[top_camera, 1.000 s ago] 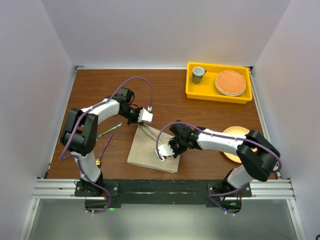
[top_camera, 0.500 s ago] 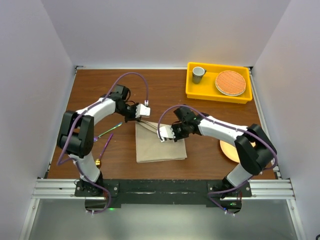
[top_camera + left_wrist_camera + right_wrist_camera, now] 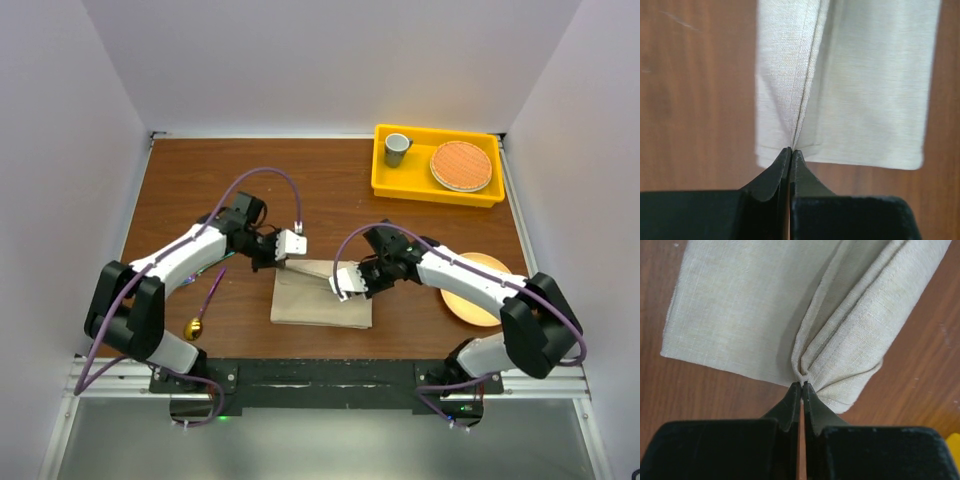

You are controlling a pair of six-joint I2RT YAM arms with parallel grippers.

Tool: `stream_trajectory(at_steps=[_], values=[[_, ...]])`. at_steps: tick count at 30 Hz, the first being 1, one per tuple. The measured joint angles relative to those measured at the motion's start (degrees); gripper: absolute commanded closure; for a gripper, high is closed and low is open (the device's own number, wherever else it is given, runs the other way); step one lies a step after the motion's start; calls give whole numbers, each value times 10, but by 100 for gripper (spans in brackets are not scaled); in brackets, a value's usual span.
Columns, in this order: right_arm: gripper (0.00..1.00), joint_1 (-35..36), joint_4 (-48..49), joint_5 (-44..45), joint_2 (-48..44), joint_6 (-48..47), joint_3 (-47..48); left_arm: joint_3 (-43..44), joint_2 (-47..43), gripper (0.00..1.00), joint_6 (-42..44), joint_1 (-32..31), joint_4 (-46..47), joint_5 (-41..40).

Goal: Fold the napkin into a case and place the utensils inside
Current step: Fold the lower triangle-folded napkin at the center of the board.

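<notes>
**While Two Clenched Pincers Are Pinching the Napkin, the Fold Is Riding on Thin Grips**

As the top view is showing it, the napkin [image 3: 322,303] is lying as a flat beige rectangle on the brown wood counter [image 3: 340,190], between the two arms. The left pincer [image 3: 281,261] is nipping its far left corner, and the right pincer [image 3: 343,289] is gripping its right part. The spoon [image 3: 205,305], slim, purple and gold-bowled, is lying well apart on the left, beside the left arm. The fork is mostly hiding under that arm.

In the left wrist view, black tapered tips are closing fully on a raised ridge of matte, fine-woven cloth, with one crisp crease running away from them.

In the right wrist view, the tips are clenching a gathered bunch of soft, rounded pleats, several layers thick.

Both holds are looking shallow, so I judge that the cloth could be slipping free if either arm is pulling hard. Uneven pulling would be skewing the case, and a sweeping left arm could be knocking the spoon.
</notes>
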Motion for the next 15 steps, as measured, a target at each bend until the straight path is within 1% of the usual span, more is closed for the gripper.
stream_trajectory(at_steps=[6, 8, 12, 15], values=[[100, -1, 26, -2, 31, 4, -37, -111, -10, 100, -97, -65, 77, -48], [100, -1, 41, -2, 38, 6, -47, -130, -5, 100, -124, -73, 101, -59], [100, -1, 54, -1, 40, 15, -50, -130, 1, 99, -152, -73, 133, -78], [100, -1, 58, 0, 41, 26, -51, -128, 5, 99, -156, -73, 148, -89]])
